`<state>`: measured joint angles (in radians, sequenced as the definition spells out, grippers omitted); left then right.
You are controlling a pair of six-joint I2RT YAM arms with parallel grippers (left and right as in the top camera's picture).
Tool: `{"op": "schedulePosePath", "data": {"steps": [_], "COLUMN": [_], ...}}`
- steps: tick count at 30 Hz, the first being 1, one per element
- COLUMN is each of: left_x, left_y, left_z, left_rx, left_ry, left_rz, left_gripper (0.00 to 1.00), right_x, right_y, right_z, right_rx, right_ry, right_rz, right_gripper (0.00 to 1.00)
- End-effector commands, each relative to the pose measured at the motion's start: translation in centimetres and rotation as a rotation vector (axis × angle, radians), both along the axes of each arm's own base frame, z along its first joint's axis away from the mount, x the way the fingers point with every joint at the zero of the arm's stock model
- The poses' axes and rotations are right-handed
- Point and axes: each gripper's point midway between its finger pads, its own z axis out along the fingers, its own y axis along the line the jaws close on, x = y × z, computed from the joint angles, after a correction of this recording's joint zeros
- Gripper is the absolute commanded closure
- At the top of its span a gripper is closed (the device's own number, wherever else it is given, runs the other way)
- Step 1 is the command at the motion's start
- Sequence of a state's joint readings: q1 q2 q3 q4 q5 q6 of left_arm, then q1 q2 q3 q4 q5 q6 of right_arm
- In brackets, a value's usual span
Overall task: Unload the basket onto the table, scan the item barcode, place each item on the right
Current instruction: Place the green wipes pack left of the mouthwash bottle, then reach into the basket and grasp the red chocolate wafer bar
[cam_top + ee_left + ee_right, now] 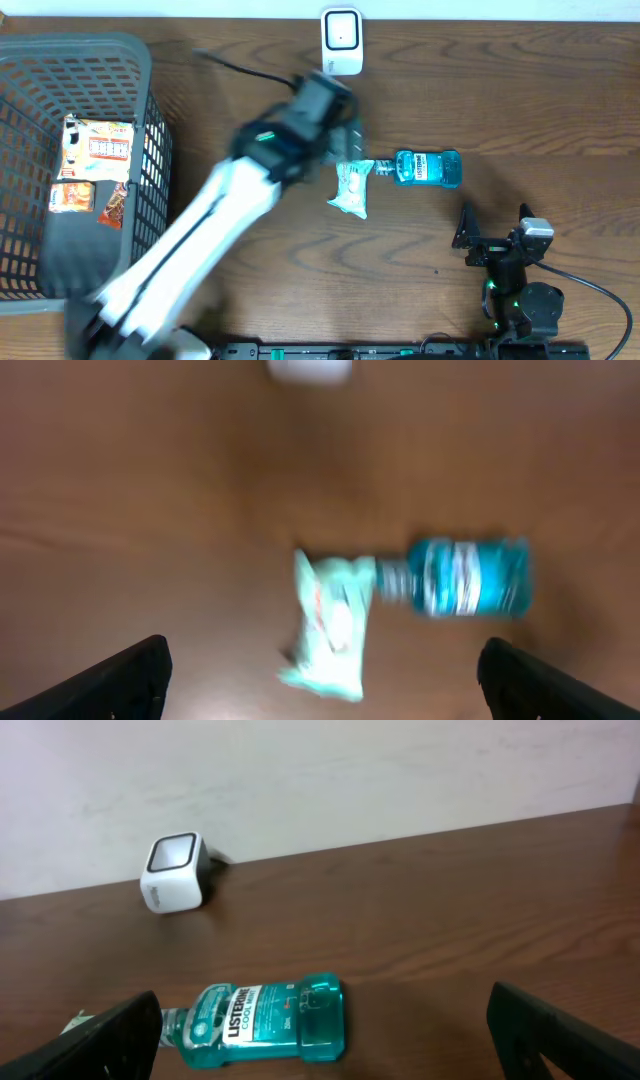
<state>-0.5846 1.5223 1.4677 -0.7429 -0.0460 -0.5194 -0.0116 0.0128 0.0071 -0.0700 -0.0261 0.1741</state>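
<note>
At the near right the right tool (325,1020) stands wide open and empty. The left tool (322,660), spread just as wide with nothing in it, hangs over mid-counter (520,90), where a white-and-green packet (350,188) lies just beside a blue Listerine bottle (428,168). Neither item is lifted, and I judge that gripping one of the three packets in the basket and showing its barcode to the white scanner (341,40) at the far edge comes next.
</note>
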Motion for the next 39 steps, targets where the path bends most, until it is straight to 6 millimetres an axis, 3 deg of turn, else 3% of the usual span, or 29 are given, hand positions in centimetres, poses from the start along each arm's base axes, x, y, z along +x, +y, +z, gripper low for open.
{"op": "schedulePosePath", "data": {"steps": [1, 4, 8, 11, 16, 19, 24, 33, 39], "left_x": [0.5, -0.9, -3.9, -6.6, -9.6, -9.7, -9.5, -8.0, -7.2], "left_y": [9.3, 16.2, 24.8, 30.2, 35.6, 36.7, 37.1, 37.0, 37.4], "left_z": [8.8, 13.3, 15.5, 13.8, 8.1, 3.1, -3.3, -11.7, -16.5], "left_rx": [0.039, 0.005, -0.006, -0.008, -0.020, -0.125, -0.249, -0.259, -0.195], "left_ry": [-0.272, -0.392, -0.445, -0.366, -0.138, 0.059, 0.296, 0.572, 0.687], "left_rz": [0.253, 0.433, 0.703, 0.935, 1.246, 1.388, 1.670, 1.888, 1.900], "left_gripper": [0.02, 0.02, 0.02, 0.02, 0.02, 0.02, 0.02, 0.02, 0.02], "right_x": [0.0, 0.0, 0.0, 0.0, 0.0, 0.0, 0.0, 0.0, 0.0], "right_y": [0.0, 0.0, 0.0, 0.0, 0.0, 0.0, 0.0, 0.0, 0.0], "right_z": [-0.1, -0.1, -0.1, -0.1, -0.1, -0.1, -0.1, -0.1, -0.1], "right_rx": [-0.012, -0.012, -0.012, -0.012, -0.012, -0.012, -0.012, -0.012, -0.012], "right_ry": [0.003, 0.003, 0.003, 0.003, 0.003, 0.003, 0.003, 0.003, 0.003], "right_rz": [0.000, 0.000, 0.000, 0.000, 0.000, 0.000, 0.000, 0.000, 0.000], "right_gripper": [0.01, 0.01, 0.01, 0.01, 0.01, 0.01, 0.01, 0.01, 0.01]}}
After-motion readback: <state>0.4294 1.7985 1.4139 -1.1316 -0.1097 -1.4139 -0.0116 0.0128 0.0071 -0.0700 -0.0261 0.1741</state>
